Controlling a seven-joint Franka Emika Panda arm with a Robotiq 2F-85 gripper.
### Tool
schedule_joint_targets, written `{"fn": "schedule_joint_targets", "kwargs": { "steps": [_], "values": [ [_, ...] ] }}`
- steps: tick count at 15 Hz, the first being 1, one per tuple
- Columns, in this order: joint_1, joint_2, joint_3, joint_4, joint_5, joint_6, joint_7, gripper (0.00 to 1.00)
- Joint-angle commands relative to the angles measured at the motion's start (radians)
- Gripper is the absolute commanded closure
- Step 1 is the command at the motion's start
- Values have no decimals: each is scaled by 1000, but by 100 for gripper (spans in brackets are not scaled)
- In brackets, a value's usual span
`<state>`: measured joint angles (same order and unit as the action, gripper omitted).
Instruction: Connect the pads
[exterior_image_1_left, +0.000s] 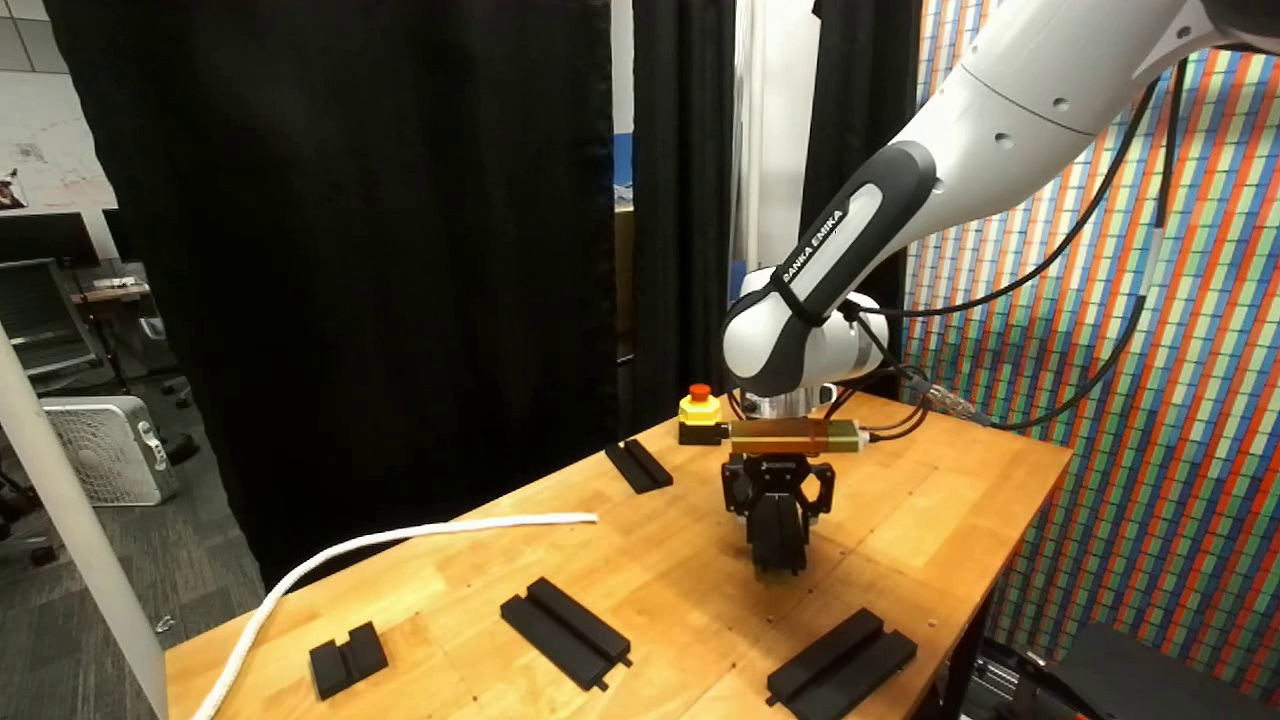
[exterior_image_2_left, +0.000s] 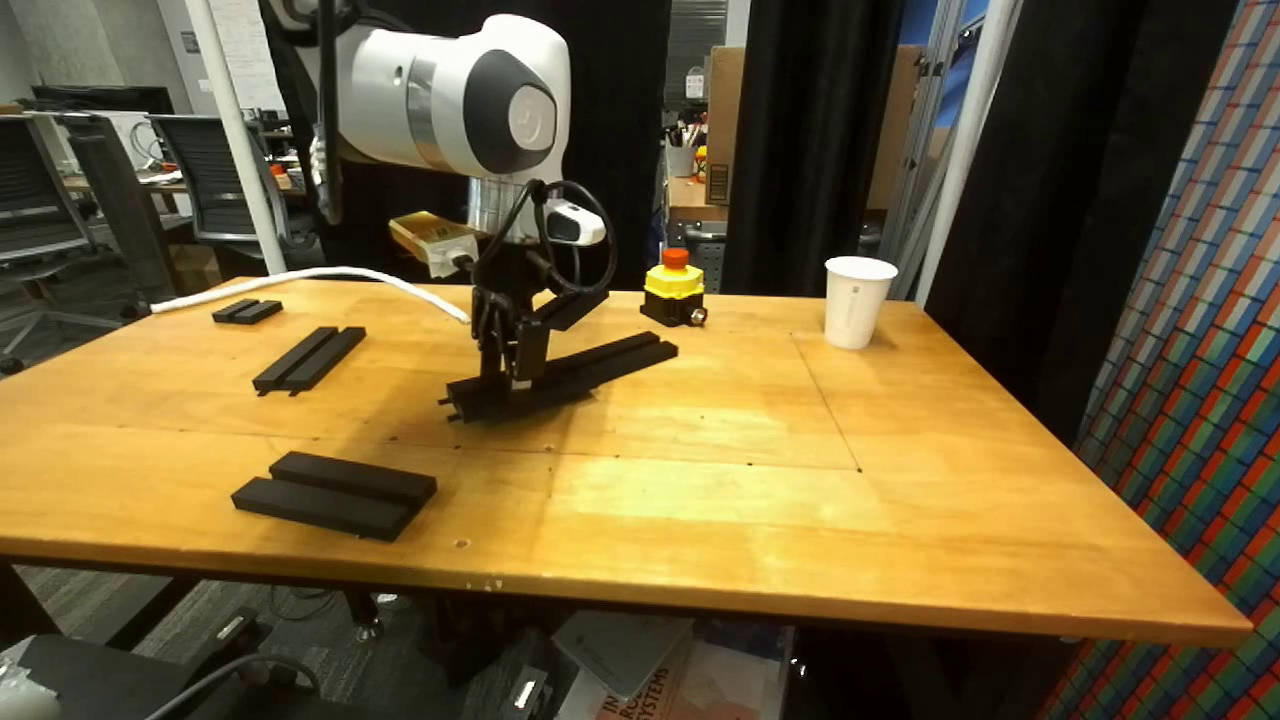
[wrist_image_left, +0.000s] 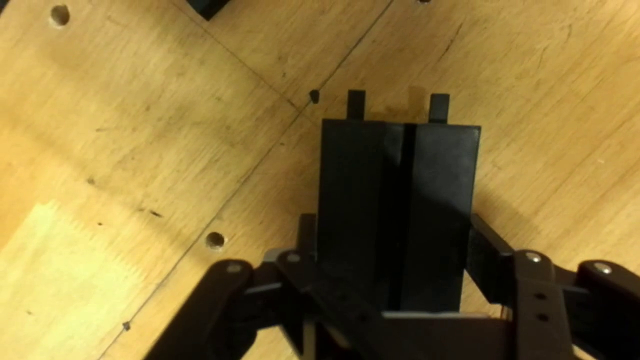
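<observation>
My gripper (exterior_image_1_left: 778, 515) points down over the table, its fingers against both long sides of a black pad (wrist_image_left: 400, 175). The gripper also shows in an exterior view (exterior_image_2_left: 512, 365). The held pad has a lengthwise groove and two small pegs at one end. It looks long in an exterior view (exterior_image_2_left: 625, 362); whether it is one piece or joined, or lifted, I cannot tell. A short blocky pad (exterior_image_1_left: 348, 660) lies near the table's far-left edge. Two hand-length pads lie apart, a middle one (exterior_image_1_left: 580, 632) and a front one (exterior_image_1_left: 842, 665). Another pad (exterior_image_1_left: 638, 466) lies by the back edge.
A yellow and black emergency stop with a red button (exterior_image_1_left: 700, 415) stands at the table's back edge. A white rope or tube (exterior_image_1_left: 400, 537) curves along the table's edge. A white paper cup (exterior_image_2_left: 858, 305) stands at the back right in an exterior view.
</observation>
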<state>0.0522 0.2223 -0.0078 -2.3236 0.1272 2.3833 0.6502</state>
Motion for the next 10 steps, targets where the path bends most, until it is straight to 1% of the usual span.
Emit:
{"fn": "schedule_joint_targets", "kwargs": {
  "steps": [1, 10],
  "values": [
    [14, -36, -2, -24, 8, 6, 11, 54],
    [37, -59, 9, -54, 0, 27, 31, 54]
  ]
}}
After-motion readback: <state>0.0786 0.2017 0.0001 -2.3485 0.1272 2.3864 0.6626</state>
